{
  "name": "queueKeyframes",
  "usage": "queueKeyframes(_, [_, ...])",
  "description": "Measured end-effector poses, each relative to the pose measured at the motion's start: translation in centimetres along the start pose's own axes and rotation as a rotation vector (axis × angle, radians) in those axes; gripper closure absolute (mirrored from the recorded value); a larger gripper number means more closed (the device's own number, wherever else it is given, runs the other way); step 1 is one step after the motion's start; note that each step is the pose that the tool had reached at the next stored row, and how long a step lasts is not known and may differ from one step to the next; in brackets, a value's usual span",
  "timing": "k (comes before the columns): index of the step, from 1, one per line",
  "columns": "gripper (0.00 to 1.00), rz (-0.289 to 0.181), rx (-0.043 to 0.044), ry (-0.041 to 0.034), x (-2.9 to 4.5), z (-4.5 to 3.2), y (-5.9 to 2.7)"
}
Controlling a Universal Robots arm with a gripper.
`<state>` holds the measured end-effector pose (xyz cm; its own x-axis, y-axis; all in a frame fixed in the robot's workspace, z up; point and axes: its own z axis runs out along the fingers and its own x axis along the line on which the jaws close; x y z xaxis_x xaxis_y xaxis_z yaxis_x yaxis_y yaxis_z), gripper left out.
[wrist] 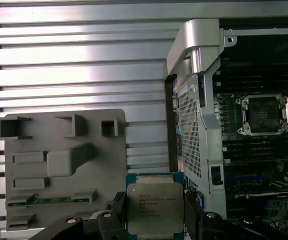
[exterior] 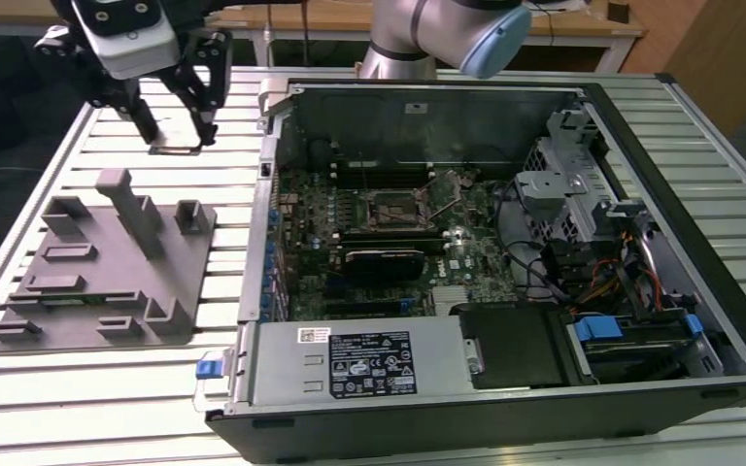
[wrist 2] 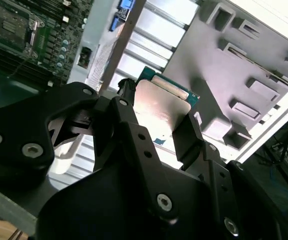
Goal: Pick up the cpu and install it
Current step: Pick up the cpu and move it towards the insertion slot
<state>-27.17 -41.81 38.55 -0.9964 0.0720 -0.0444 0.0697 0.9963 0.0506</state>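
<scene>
The gripper (exterior: pixel 176 139) holds the cpu (wrist: pixel 155 207) by two edges, jaws closed on it, above the slatted table (wrist: pixel 83 60); small print lines cover its silvery top.

In the exterior view the tool (exterior: pixel 176 139), off the computer case (exterior: pixel 477 126) toward the exterior view's left, is cut by the picture's upper edge, as is the arm (exterior: pixel 425 34) behind the case. What sits between the fingertips is the cpu. One near corner of the case is clipped at the exterior view's right. In the first wrist view the cpu (wrist: pixel 155 207), beside the case, is cropped along one edge, two flanks covered by the clamping fingers (wrist: pixel 118 210). The socket (wrist: pixel 263 115) inside the case loses part of its metal frame to the picture's edge. In the second wrist view those fingers hide only the cpu's side edges.
</scene>
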Motion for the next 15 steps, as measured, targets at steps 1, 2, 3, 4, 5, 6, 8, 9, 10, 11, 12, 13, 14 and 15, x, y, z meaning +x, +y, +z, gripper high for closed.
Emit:
queueKeyframes(1, [0.45,0.000,0.0001,0.0001,-0.32,0.01,0.02])
queueKeyframes(2, [0.45,0.000,0.0000,0.0001,-0.61,0.03,0.04])
queueKeyframes(3, [0.45,0.000,0.0000,0.0001,-0.91,0.05,0.07])
queueKeyframes(4, [0.45,0.000,0.0001,0.0001,-1.23,0.06,0.09])
queueKeyframes(5, [0.45,0.000,0.0000,0.0001,-1.55,0.08,0.11])
queueKeyframes(6, [0.45,0.000,0.0000,0.0001,-1.89,0.09,0.13])
queueKeyframes(8, [0.45,0.000,0.0001,0.0002,-2.56,0.12,0.18])
queueKeyframes(9, [0.45,0.000,0.0001,0.0002,-2.91,0.14,0.20])
queueKeyframes(10, [0.45,0.000,0.0000,0.0002,-3.28,0.16,0.23])
queueKeyframes(11, [0.45,0.000,0.0001,0.0002,-3.60,0.17,0.25])
queueKeyframes(12, [0.45,0.000,0.0001,0.0003,-3.92,0.19,0.28])
queueKeyframes(13, [0.45,0.000,0.0000,0.0002,-4.23,0.21,0.30])
queueKeyframes(14, [0.45,0.000,0.0000,0.0002,-4.54,0.22,0.32])
queueKeyframes(15, [0.45,0.000,0.0000,0.0003,-4.83,0.23,0.34])
